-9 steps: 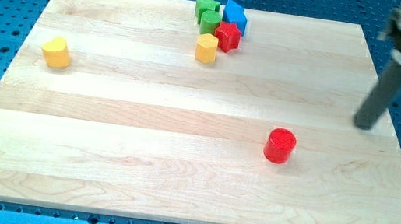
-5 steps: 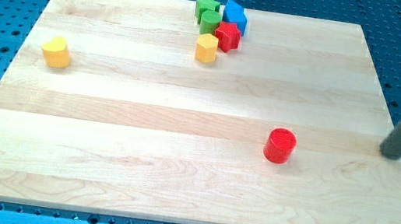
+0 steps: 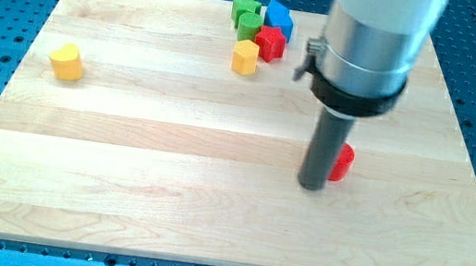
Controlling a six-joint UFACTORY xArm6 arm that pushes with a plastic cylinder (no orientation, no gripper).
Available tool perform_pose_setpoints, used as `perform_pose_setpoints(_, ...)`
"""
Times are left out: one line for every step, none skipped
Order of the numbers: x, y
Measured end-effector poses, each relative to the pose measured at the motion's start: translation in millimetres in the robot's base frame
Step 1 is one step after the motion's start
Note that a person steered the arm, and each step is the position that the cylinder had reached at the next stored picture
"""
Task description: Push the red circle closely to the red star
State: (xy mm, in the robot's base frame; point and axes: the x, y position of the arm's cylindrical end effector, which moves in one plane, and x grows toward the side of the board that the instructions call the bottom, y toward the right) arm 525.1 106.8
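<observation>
One small red cylindrical circle block (image 3: 341, 162) is met at its left by my tip (image 3: 312, 186); no gripper is fitted; a push up-left across the pale wooden tabletop (image 3: 123, 154) toward the red star block (image 3: 270, 42) is judged next.

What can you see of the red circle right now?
About half of the red circle block shows, a glossy red, plastic-looking cylinder standing upright on the pale wooden board, right of centre. The dark rod hides its left part; my tip sits at its lower left, apparently touching it.
</observation>
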Motion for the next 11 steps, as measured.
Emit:
perform_pose_setpoints(-6.3, 46.9)
perform_pose_setpoints(-53.0, -17.2)
perform_pose_setpoints(-61.0, -64.3)
perform_pose_setpoints(-50.4, -56.2)
perform_pose_setpoints(-90.8, -76.5)
perform_pose_setpoints(-100.6, -89.8)
perform_pose_setpoints(-96.3, -142.9)
perform_pose_setpoints(-102.1, -138.8)
perform_pose_setpoints(-111.8, -98.9)
perform_pose_setpoints(-155.4, -67.2)
perform_pose_setpoints(-174.0, -59.7)
